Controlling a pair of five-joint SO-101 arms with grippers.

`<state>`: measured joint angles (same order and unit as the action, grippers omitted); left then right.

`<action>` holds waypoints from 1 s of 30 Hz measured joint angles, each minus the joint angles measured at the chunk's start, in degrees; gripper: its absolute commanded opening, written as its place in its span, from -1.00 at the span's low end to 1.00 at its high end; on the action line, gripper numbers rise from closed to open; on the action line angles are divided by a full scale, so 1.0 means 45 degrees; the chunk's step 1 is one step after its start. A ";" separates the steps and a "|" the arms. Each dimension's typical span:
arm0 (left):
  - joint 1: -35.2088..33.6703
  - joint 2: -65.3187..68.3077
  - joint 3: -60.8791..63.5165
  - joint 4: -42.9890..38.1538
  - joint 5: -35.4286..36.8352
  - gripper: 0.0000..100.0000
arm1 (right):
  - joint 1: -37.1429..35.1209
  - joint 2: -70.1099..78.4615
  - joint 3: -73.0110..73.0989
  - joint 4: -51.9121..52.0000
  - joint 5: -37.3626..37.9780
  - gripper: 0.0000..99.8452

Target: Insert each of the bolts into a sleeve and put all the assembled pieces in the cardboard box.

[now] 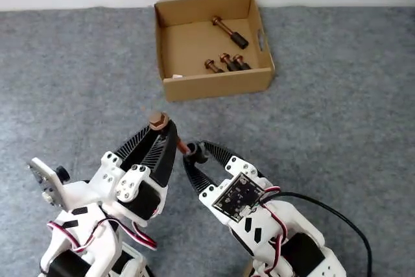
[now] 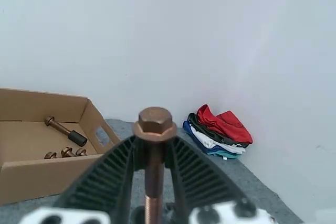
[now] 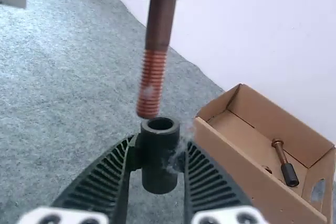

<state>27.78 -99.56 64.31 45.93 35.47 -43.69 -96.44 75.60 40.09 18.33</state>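
Your left pincer grips a bolt. Its threaded tip hangs just above the sleeve your right pincer clamps.

The bolt is copper-brown with brighter orange threads. The sleeve is matt black, like the ribbed fingers of the left gripper and right gripper, whose bodies are white. At the upper centre of the high view, the cardboard box is plain tan, with copper-and-black assembled pieces in it, on mottled grey carpet. At the right of the left wrist view, a cloth pile shows red, black, white, blue and teal against a white wall.
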 measured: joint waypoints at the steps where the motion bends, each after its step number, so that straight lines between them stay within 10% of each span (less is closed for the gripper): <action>1: 0.0000 -0.0020 0.0098 0.0000 0.0020 -0.99 | 0.0000 0.0000 0.0000 0.0000 0.0000 -0.98; 30: 0.0488 -0.0156 0.1954 -0.0469 0.0039 -0.99 | 0.0000 0.0020 0.0039 0.0020 0.0020 -0.98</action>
<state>29.98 -100.26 73.10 43.82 35.65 -43.69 -96.35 75.78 40.18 18.42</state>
